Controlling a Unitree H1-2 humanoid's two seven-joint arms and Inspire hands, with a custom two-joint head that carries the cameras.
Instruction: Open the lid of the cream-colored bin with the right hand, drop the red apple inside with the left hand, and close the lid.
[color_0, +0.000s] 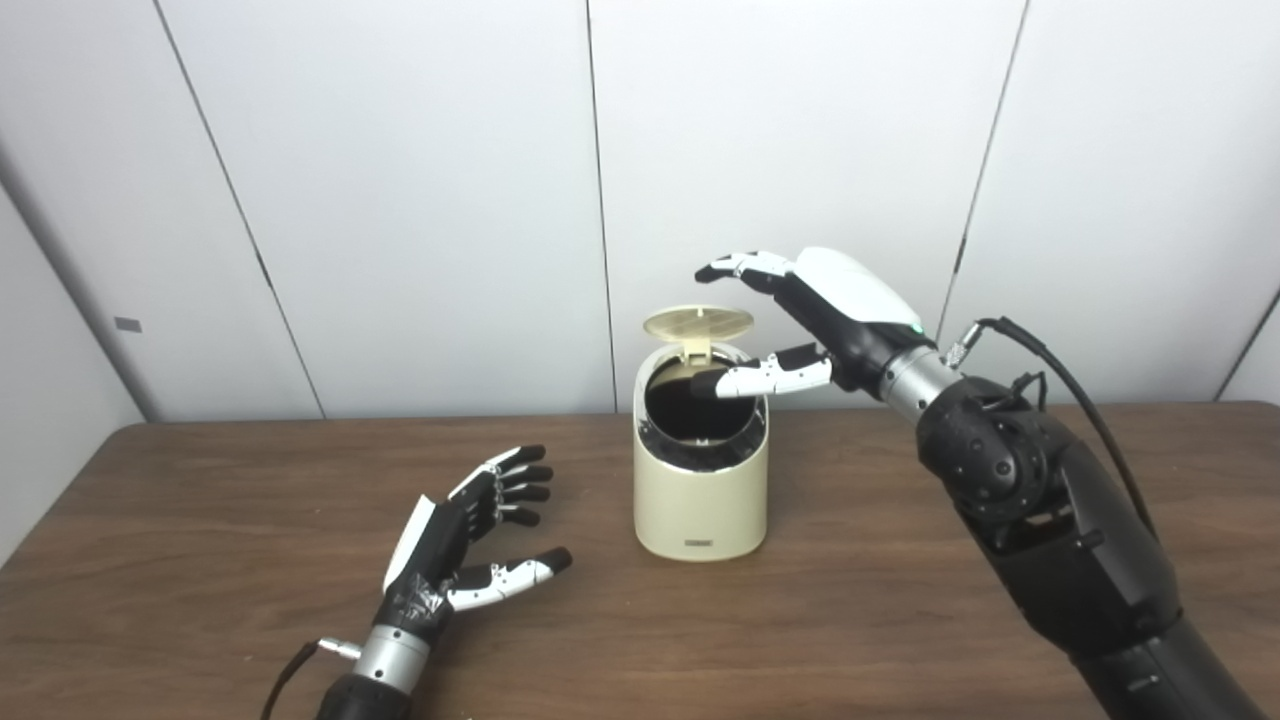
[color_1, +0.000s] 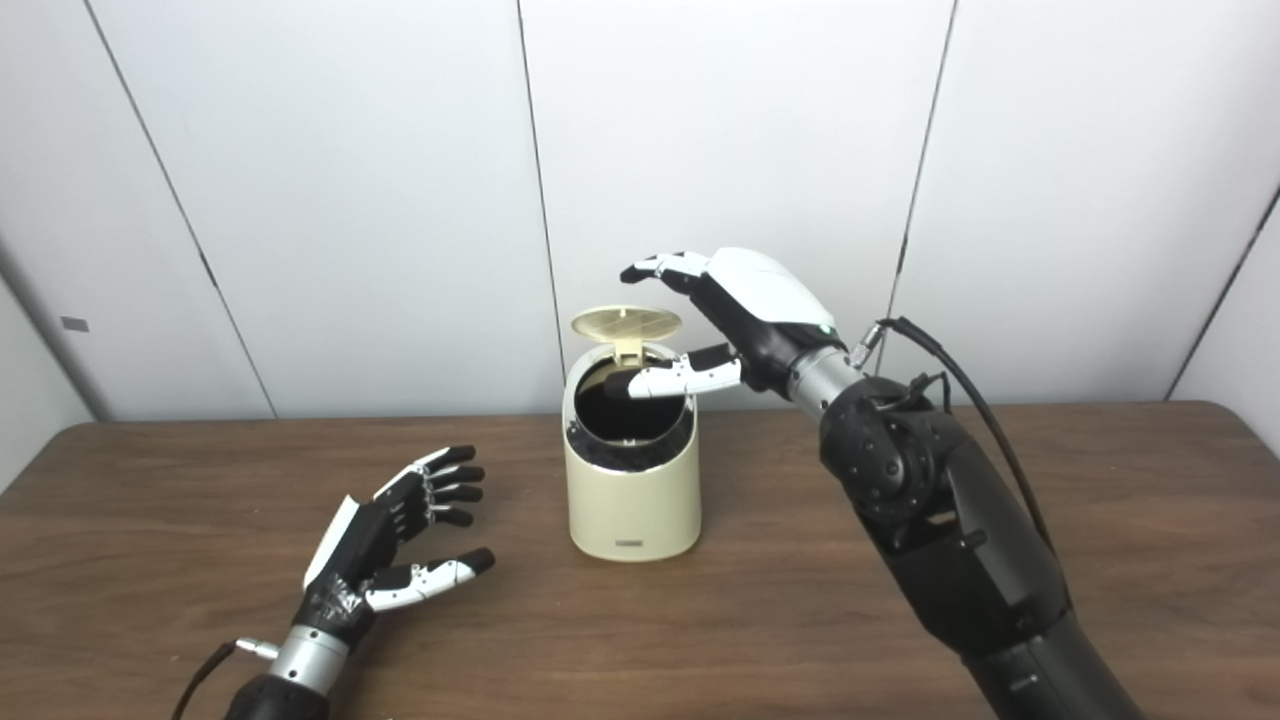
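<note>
Nearest me, my left robot hand (color_0: 470, 545) hangs spread and empty over the table (color_0: 250, 620); no apple in sight. Up right, my right robot hand (color_0: 800, 330), fingers apart, hovers just right of the raised lid (color_0: 697, 321) on the cream-colored bin (color_0: 700, 500), thumb across its mouth.

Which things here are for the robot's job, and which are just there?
For the job:
cream bin
its lid, standing open
right hand, open by the lid
left hand, open, empty
No apple is visible.

Just there:
wooden table
white wall panels
</note>
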